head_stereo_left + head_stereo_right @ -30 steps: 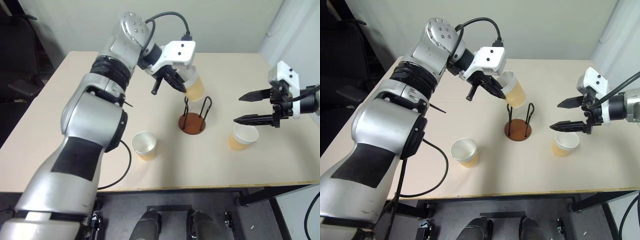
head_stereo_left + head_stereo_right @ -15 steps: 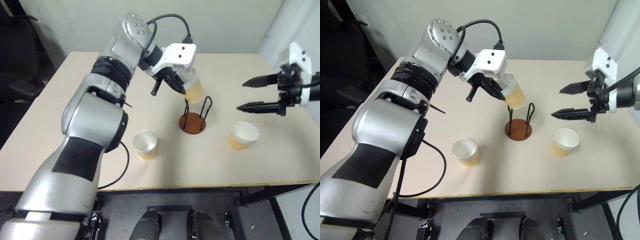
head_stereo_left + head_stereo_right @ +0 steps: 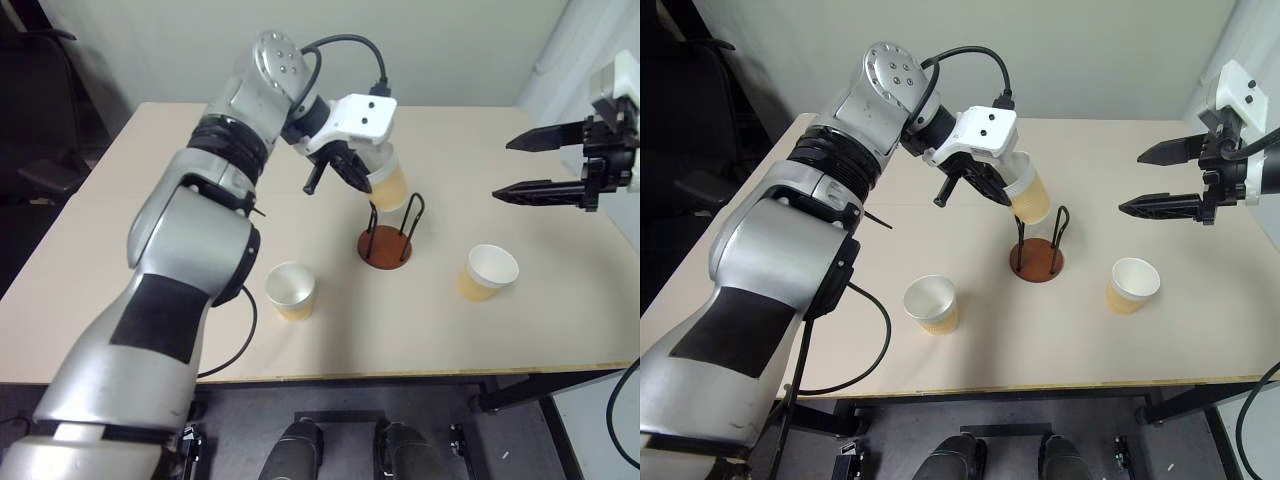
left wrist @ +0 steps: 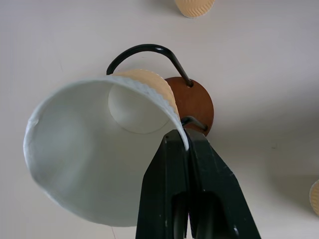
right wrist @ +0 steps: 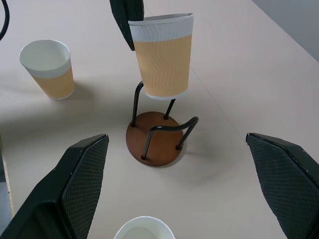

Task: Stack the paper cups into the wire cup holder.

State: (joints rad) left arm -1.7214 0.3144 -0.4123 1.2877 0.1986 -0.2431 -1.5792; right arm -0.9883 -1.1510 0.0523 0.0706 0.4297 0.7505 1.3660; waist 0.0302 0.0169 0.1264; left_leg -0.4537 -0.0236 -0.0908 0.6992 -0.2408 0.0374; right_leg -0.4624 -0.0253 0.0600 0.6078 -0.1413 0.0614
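My left gripper (image 3: 352, 170) is shut on the rim of a tan-yellow paper cup (image 3: 388, 180), pinching its wall. The cup hangs tilted just above the wire cup holder (image 3: 385, 245), its bottom near the top of the two black loops over the reddish-brown base (image 5: 154, 144). A second paper cup (image 3: 290, 290) stands upright on the table to the left front of the holder. The third paper cup (image 3: 490, 271) stands upright to its right. My right gripper (image 3: 525, 167) hovers open and empty, high above and beyond that right cup.
The beige table (image 3: 120, 250) has its front edge close to the two standing cups. A black chair (image 3: 40, 110) stands off the table's left side. A black cable (image 3: 245, 335) loops over the table by the left arm.
My right gripper has risen, still open, from above the right cup to higher still. The left gripper and its cup have stayed over the holder.
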